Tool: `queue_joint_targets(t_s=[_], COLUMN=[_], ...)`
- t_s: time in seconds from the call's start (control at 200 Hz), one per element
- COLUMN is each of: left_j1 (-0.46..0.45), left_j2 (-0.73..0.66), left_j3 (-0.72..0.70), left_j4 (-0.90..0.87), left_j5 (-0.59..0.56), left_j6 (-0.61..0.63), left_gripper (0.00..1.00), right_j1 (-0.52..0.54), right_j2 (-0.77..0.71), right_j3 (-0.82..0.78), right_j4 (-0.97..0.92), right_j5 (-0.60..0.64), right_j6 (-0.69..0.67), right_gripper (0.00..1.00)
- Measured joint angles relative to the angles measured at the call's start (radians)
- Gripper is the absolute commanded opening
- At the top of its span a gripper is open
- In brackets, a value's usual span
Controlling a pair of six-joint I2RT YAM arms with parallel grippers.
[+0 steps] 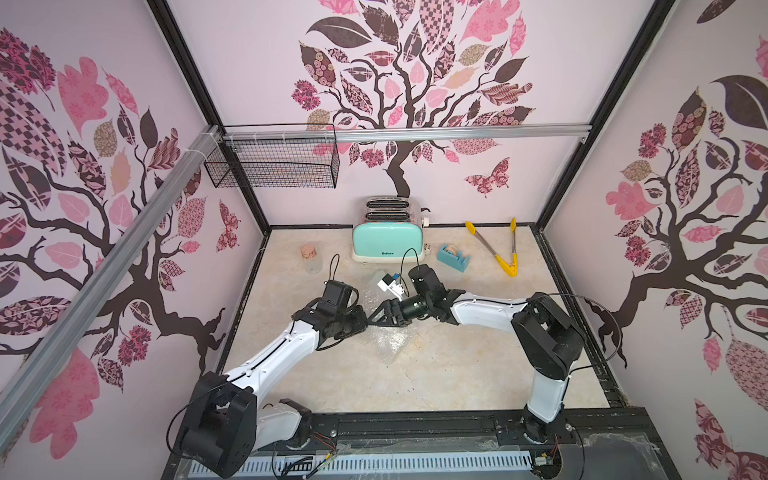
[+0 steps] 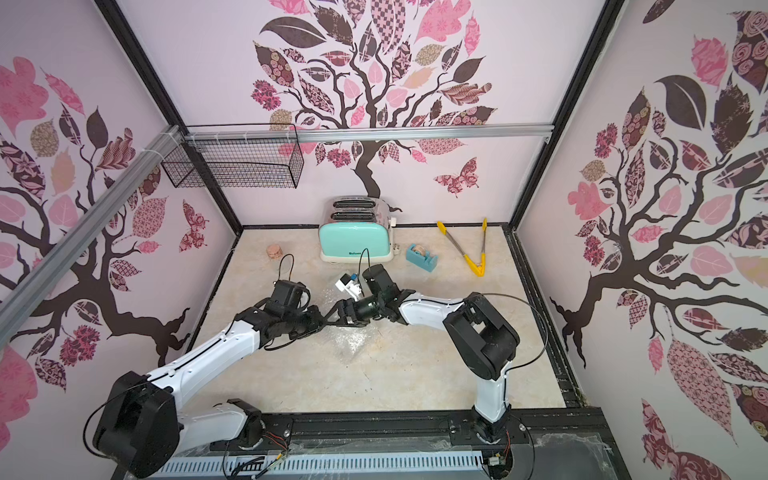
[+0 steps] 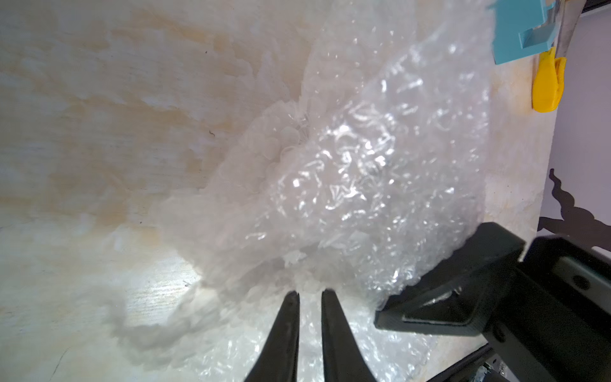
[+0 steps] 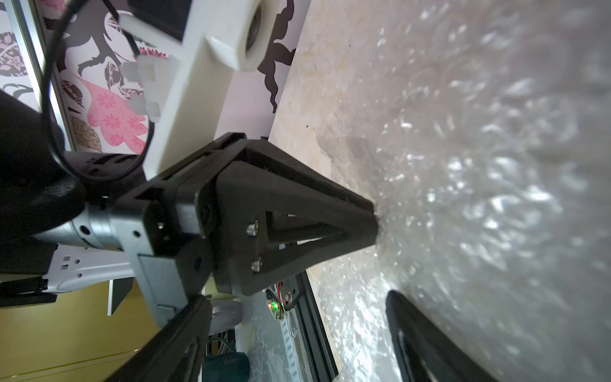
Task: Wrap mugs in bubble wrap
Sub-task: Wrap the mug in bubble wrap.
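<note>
Folding step in front of toaster [image 1: 388, 243]: bubble wrap [image 3: 347, 172] mounded, edge pinched by narrow left gripper [image 3: 309, 296], right gripper [image 4: 297, 296] spread wide alongside. Mug unseen, presumably beneath. Next, probably: pulling that edge across.

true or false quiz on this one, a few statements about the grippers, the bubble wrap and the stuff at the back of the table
1. The tape dispenser sits between the toaster and the tongs. True.
2. The jar is inside the wire basket. False: it stands on the table, left of the toaster.
3. The left gripper pinches the bubble wrap. True.
4. The right gripper is clamped shut. False: its jaws stand wide apart.
</note>
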Motion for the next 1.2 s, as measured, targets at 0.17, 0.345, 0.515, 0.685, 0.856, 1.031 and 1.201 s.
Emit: queue_joint_targets(t_s=[0.17, 0.345, 0.515, 0.685, 0.856, 1.031, 1.201], left_j1=[0.0, 0.0, 0.0, 0.0, 0.0, -0.007, -0.031], left_j2=[0.0, 0.0, -0.006, -0.065, -0.127, -0.111, -0.013], left_j3=[-0.002, -0.006, -0.006, 0.003, 0.064, 0.13, 0.159], left_j4=[-0.001, -0.004, -0.007, -0.03, -0.048, -0.042, -0.006], left_j5=[-0.014, -0.026, -0.026, -0.016, -0.003, 0.014, 0.037], left_j6=[0.0, 0.0, 0.0, -0.002, -0.004, -0.005, -0.005], left_gripper=[0.18, 0.18, 0.18, 0.21, 0.22, 0.23, 0.23], right_j1=[-0.023, -0.046, -0.054, -0.054, -0.054, -0.054, -0.054], right_j2=[-0.007, -0.007, -0.005, -0.003, -0.003, -0.003, 0.009], right_j3=[-0.021, -0.027, -0.026, -0.027, -0.027, -0.027, -0.026], right_j4=[0.067, 0.105, 0.072, 0.011, -0.027, -0.036, -0.032], right_j5=[0.003, 0.019, 0.063, 0.097, 0.114, 0.117, 0.115], right_j6=[0.063, 0.105, 0.085, 0.05, 0.027, 0.016, 0.016], right_gripper=[0.81, 0.56, 0.33, 0.25, 0.25, 0.25, 0.25])
